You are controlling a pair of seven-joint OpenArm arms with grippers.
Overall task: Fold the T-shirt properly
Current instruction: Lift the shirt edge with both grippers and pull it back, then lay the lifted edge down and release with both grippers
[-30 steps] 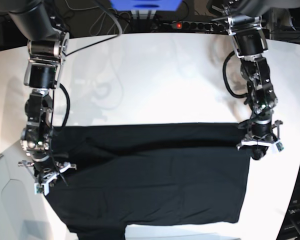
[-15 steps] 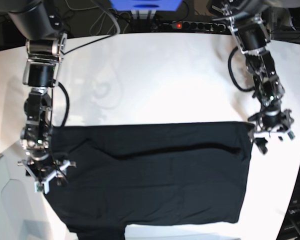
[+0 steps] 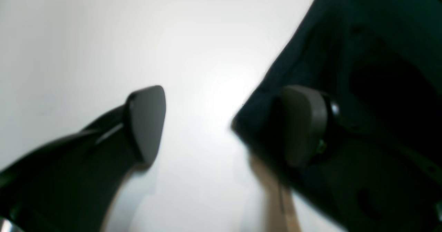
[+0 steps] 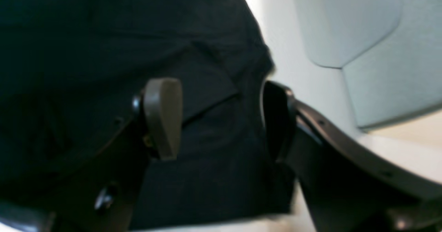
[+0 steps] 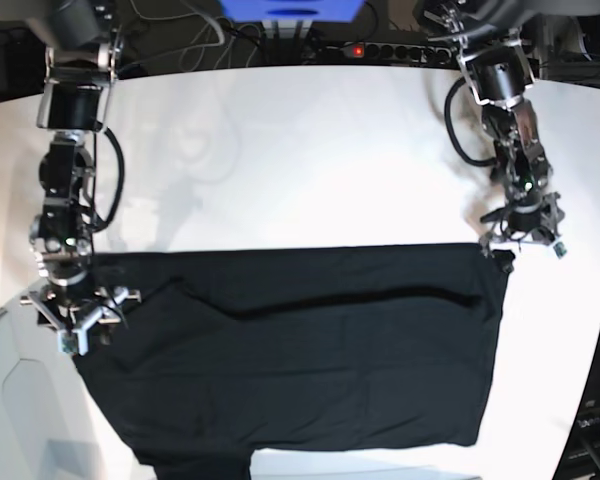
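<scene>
I've got both claws spread, nothing gripped: left gripper (image 5: 521,243) at 2 o'clock, right gripper (image 5: 75,318) at 9. T-shirt (image 5: 300,350) flat mid-table. Fold looks laid; next regrasp far edge.

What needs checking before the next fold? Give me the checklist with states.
1. Left gripper open: ok; one finger is over the shirt's far corner.
2. Right gripper open: ok; its fingers straddle the T-shirt edge, contact: cannot tell.
3. Folded layer lying flat: not ok, one long crease runs across it.
4. Far edge straight: ok.
5. Whole shirt on the white table: cannot tell, near edge is cut off by the frame.
</scene>
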